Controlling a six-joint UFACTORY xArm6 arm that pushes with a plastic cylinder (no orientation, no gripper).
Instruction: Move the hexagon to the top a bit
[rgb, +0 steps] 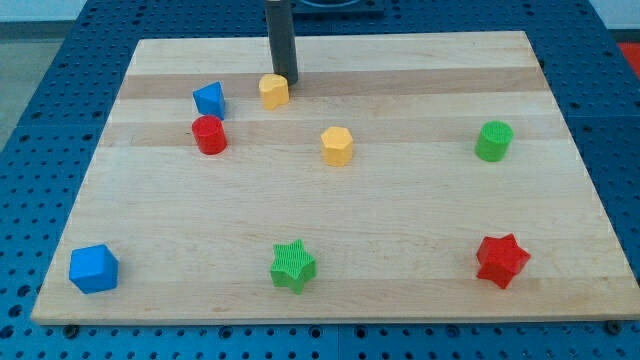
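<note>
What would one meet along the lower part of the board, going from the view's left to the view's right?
Blue cube → green star → red star.
</note>
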